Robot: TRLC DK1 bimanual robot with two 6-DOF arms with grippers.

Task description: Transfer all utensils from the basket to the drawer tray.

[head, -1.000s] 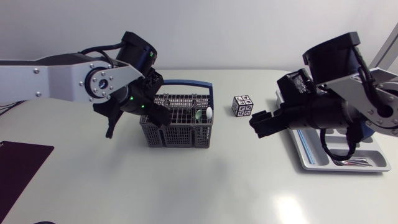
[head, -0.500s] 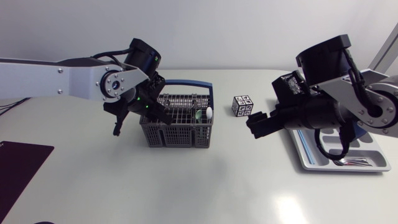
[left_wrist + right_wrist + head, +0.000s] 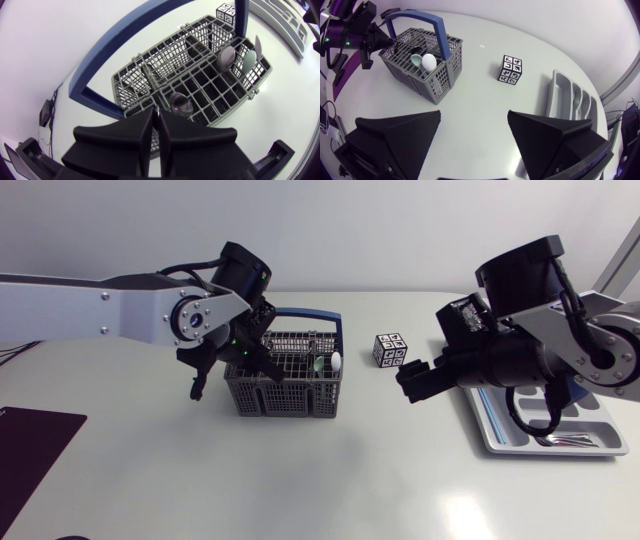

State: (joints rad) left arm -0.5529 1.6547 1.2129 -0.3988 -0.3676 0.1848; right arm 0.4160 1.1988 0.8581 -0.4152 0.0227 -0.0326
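Shift: left arm has swung right; its end effector (image 3: 156, 112) now hangs over the basket's (image 3: 285, 395) left end.
Left grip: fingers pressed nearly together, nothing clearly held; a spoon (image 3: 180, 103) stands just ahead.
Right end effector (image 3: 474, 114): wide open, empty.
Open room: bare tabletop (image 3: 330, 480) between basket and drawer tray (image 3: 497, 438), save a marker cube (image 3: 390, 349).

blue handle (image 3: 310, 314) spans basket (image 3: 285, 396), cube (image 3: 389, 350) beside
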